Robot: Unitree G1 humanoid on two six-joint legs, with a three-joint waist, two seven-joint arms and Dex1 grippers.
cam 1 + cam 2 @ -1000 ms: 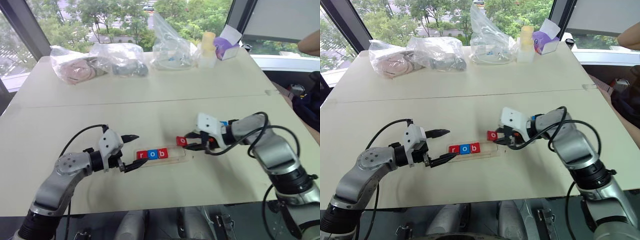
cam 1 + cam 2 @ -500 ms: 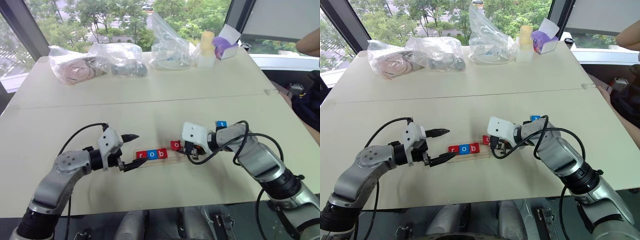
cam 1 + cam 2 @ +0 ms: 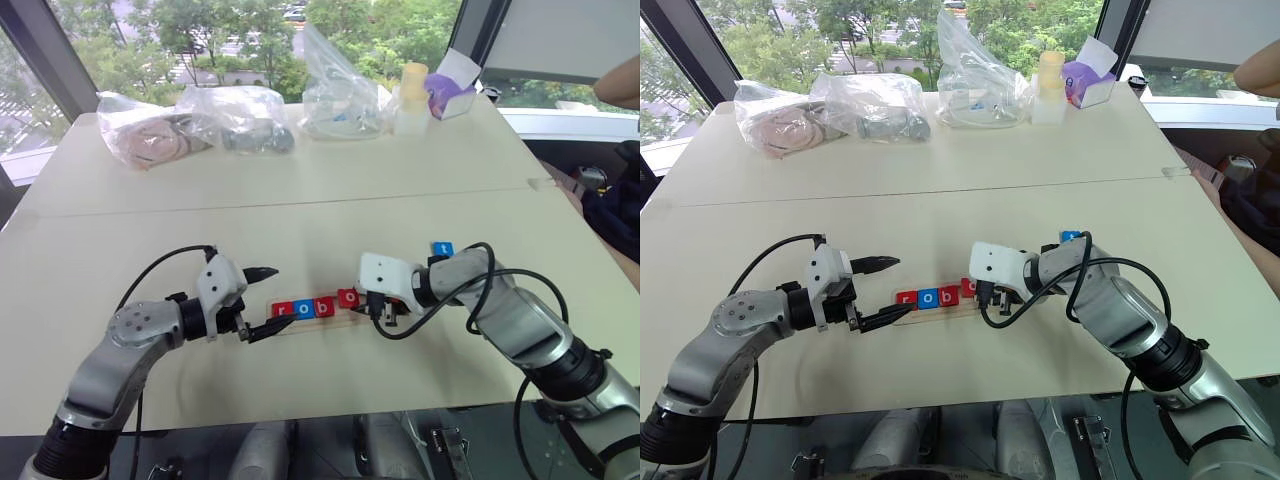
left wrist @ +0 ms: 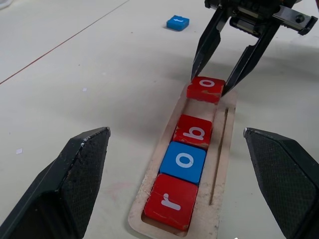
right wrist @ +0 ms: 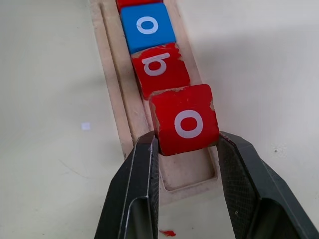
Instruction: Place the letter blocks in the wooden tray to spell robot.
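Right gripper (image 5: 185,149) pinching red "o" block (image 5: 184,119) — tilted.

Pale wood tray (image 4: 223,164): red r (image 4: 171,201), blue o (image 4: 183,162), red b (image 4: 194,132), white lettering. Second red o (image 5: 185,120) in black pincer (image 5: 186,172). Blue t (image 3: 442,248) on cream surface (image 3: 330,160).

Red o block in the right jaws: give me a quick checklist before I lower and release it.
1. Grip: right gripper is shut on the red o block: ok.
2. Slot: r, blue o and b sit in order in the wooden tray: ok.
3. Alignment: o block tilted, over the empty slot beside b: not ok.
4. Room beyond for t: ok.
5. Blue t block free on the table: ok.
6. Left gripper open at the tray's end, not touching: ok.
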